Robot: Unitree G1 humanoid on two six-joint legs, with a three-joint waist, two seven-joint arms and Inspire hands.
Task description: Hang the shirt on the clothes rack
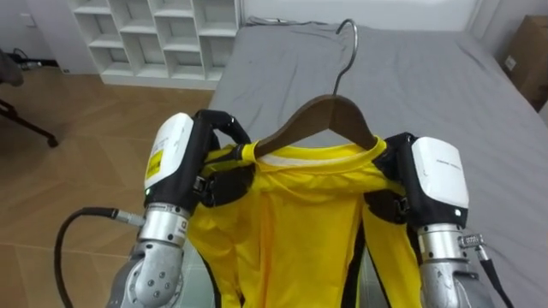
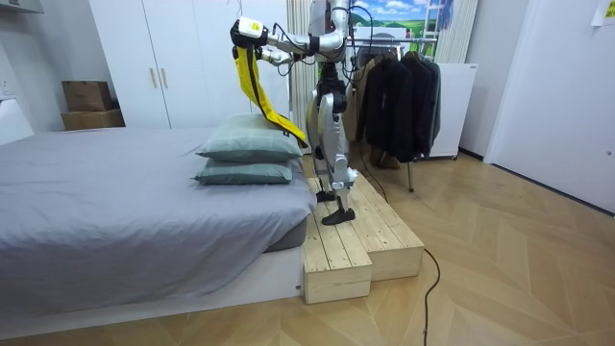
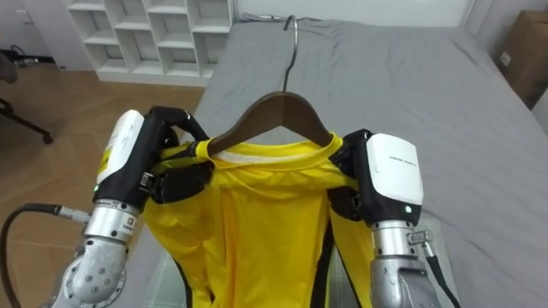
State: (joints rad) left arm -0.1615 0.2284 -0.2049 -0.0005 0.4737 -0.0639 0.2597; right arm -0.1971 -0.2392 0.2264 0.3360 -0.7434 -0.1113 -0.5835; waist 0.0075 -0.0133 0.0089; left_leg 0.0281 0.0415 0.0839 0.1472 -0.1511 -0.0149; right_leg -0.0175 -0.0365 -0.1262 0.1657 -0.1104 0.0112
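In the left eye view my left hand [image 1: 184, 162] and my right hand [image 1: 428, 180] are each curled round one shoulder of the yellow shirt [image 1: 300, 214], which already sits on the wooden hanger [image 1: 330, 115] above the grey bed [image 1: 411, 77]. In the room view I stand on the wooden platform [image 2: 356, 240] and the clothes rack [image 2: 394, 96] is behind me, so I judge the hanging is not yet done. In the right eye view the metal hook [image 3: 291, 43] is caught on nothing.

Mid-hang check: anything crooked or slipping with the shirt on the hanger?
Nothing stands out. The wooden hanger sits in the neck of the yellow shirt, with the left hand and right hand each gripping a shoulder above the bed.
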